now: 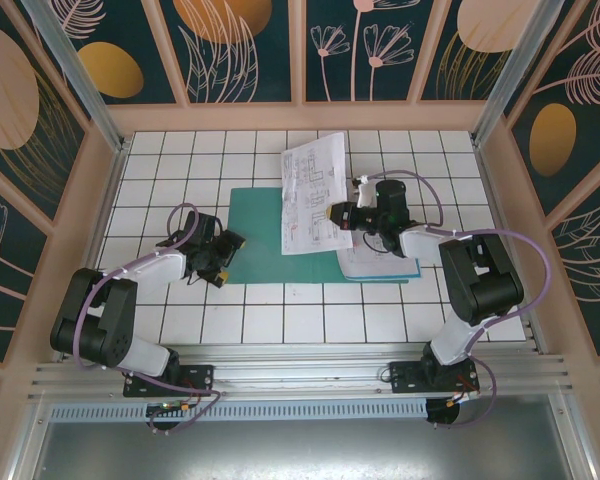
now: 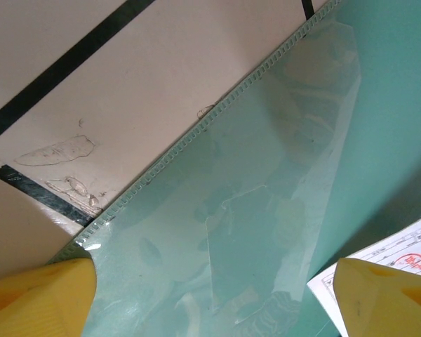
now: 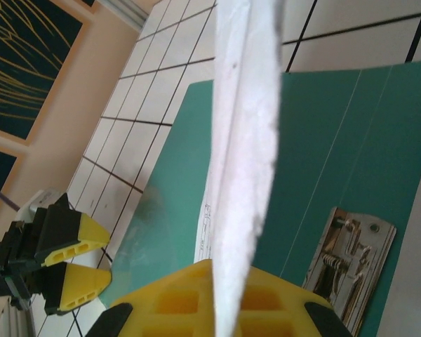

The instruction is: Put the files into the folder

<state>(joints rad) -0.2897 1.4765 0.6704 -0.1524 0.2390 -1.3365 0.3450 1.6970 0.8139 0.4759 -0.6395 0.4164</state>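
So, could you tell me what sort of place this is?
Probably a purpose-built robot test booth: white tiled tabletop, floral printed wall panels in wooden framing, and an aluminium mounting rail at the near edge.

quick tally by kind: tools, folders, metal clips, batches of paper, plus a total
tools: 2 (left tool open, right tool gripping paper)
folder: 1
metal clip: 1
paper batches: 2 (held files, lying sheets under the right arm)
total: 6

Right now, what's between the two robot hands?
In the top view, the open green folder lies between the left gripper and the right gripper, which pinches the papers over it.
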